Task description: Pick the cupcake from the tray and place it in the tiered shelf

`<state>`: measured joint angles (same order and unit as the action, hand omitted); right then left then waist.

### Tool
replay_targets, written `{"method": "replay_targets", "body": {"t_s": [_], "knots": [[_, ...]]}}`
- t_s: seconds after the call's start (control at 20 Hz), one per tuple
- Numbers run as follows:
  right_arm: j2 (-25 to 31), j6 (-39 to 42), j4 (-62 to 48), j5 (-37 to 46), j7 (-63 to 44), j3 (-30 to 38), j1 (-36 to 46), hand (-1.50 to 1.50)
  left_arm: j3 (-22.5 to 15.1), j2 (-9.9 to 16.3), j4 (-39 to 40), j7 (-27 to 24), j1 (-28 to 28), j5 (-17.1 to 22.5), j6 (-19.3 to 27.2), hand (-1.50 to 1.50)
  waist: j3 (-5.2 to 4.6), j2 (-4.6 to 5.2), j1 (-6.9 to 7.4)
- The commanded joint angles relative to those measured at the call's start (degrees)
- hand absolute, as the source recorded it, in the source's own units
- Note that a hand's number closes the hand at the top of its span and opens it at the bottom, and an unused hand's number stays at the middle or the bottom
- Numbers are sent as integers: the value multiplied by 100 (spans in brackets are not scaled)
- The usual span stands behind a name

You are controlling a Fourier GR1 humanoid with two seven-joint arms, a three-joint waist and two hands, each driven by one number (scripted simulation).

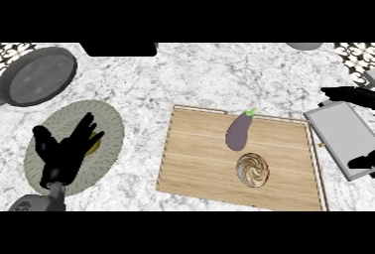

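Observation:
The cupcake (253, 169), seen from above with swirled brown-and-cream frosting, sits on the wooden tray (198, 168) toward its near right part. Just beyond it on the same tray lies a purple eggplant (239, 132). The tiered shelf (337, 136) is a grey rectangular surface, standing at the right edge just past the tray. My left hand (64, 156) rests open with fingers up at the far left, above a greenish plate (106, 124), well apart from the tray. My right hand shows in part at the right edge, by the grey shelf.
A dark grey pan (38, 75) lies at the back left. A yellowish item (94, 147) peeks out under my left hand on the plate. A black object (118, 48) and a grey one (304, 45) stand at the back edge. Marble counter (219, 74) surrounds the tray.

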<state>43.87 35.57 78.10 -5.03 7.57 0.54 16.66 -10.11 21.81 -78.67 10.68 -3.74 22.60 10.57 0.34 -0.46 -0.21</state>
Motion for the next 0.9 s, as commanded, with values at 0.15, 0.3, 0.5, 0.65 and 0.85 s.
{"method": "replay_targets", "body": {"t_s": [0.15,0.3,0.5,0.65,0.85], "knots": [[293,566,1676,-425,-1827,-434,126,-150,91,20,365,186,35,-68,3,0,-56,2,-102],[-61,117,2110,-362,-2857,-685,184,-150,240,125,283,277,74,57,-163,0,-48,18,-30],[-639,-546,2658,-151,-4235,-1120,621,-150,167,37,284,251,-31,-160,-59,0,-45,32,27],[-941,-928,3051,605,-4906,-1704,626,-150,163,29,301,240,39,-101,-226,0,-46,34,33],[-1331,-987,2813,1208,-5192,-2072,660,-150,159,-190,605,-41,45,-269,-227,0,-41,52,43]]}}
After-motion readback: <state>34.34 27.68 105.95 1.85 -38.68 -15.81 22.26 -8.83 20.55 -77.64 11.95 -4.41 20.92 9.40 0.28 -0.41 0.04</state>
